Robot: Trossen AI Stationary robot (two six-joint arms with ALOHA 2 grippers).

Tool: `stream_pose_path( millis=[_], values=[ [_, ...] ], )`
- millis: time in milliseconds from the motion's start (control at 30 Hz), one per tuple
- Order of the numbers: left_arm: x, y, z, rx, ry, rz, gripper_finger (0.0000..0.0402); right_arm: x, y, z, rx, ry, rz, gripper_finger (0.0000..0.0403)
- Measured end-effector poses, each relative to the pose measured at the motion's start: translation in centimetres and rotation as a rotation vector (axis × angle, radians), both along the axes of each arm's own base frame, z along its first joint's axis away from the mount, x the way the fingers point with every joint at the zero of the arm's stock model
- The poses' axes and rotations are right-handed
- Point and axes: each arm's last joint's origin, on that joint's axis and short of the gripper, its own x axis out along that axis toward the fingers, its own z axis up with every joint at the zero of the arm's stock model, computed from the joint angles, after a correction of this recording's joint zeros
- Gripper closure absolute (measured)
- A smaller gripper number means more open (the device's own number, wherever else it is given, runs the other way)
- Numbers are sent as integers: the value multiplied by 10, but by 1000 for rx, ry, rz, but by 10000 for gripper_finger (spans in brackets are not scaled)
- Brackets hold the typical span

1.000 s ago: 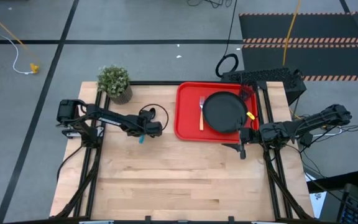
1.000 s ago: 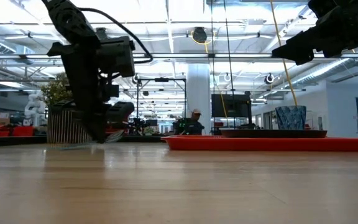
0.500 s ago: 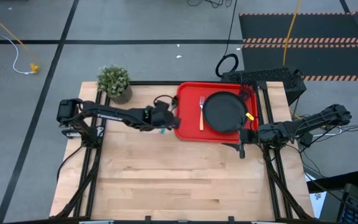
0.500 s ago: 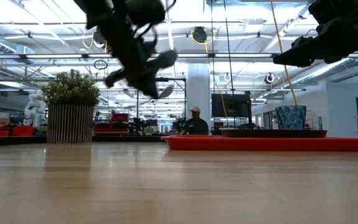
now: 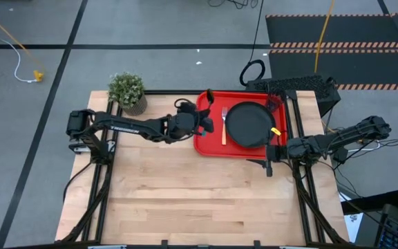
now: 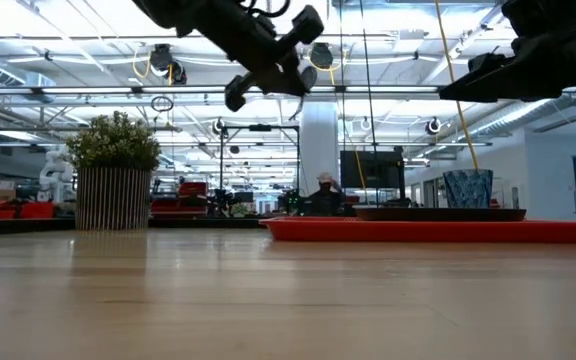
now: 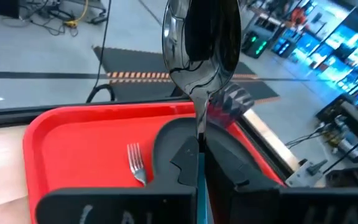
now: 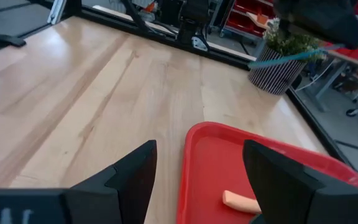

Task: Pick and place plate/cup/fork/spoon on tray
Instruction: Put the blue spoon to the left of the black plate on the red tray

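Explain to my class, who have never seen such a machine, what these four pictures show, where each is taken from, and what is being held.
Two dark robot arms work at a wooden table. One picture looks straight down, one looks level across the tabletop, and one comes from a camera on each wrist. On the table lie a red tray and a potted plant. A black plate and a fork with an orange handle lie in the tray. The left tool hangs above the tray's left edge, shut on a spoon with a light-blue handle. The right tool waits open near the tray's right corner. A cup stands at the tray's far right corner.
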Motion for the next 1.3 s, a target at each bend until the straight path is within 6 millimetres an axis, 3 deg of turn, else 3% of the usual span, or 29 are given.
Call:
stream_pose_path(
  millis=[233,500,933,1300],
  values=[
    [48,3,9,19,130,19,393,0,0,0,-47,-2,12,172],
    [90,16,-14,-10,234,120,393,-4,-1,-10,-66,108,12,172],
    [100,49,-92,-212,311,215,394,-4,-1,-12,-22,129,-4,172],
    [95,61,-107,-308,364,202,386,-4,-1,-12,-23,129,-3,172]
  ],
)
